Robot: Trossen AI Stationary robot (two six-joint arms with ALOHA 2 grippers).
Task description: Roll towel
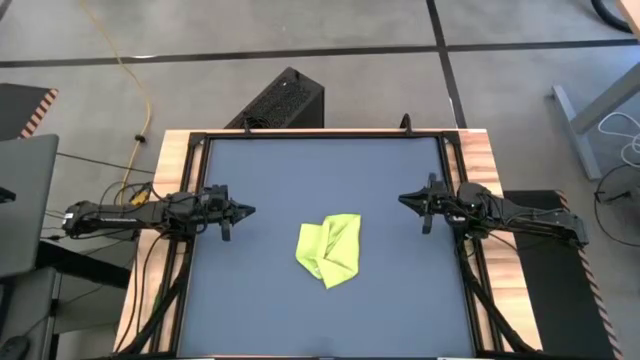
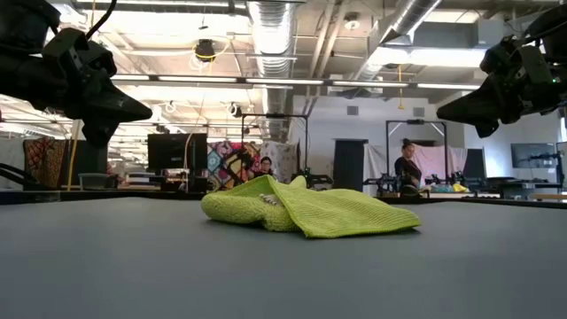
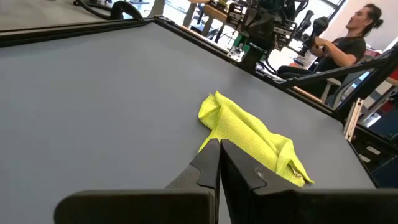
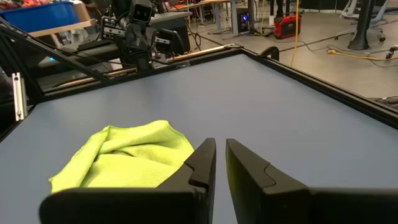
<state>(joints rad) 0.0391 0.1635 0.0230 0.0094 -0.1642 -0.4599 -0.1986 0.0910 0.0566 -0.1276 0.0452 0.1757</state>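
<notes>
Towel [image 1: 330, 250] lies crumpled between my nearly shut, empty left gripper [image 1: 243, 211] and right gripper [image 1: 408, 199]; nothing rolled, so flattening comes first.

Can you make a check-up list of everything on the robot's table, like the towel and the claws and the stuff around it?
Surface: dark blue-grey table, bare apart from the cloth.
Job's thing: lime towel lies crumpled near the middle, not rolled.
Clutter: nothing seen.
Grippers: left gripper and right gripper hang above the table's two sides, the left shut, the right slightly open, holding nothing, apart from the towel.
Cables: yellow cable on the floor.
Surroundings: black box behind the table; people far off.
</notes>
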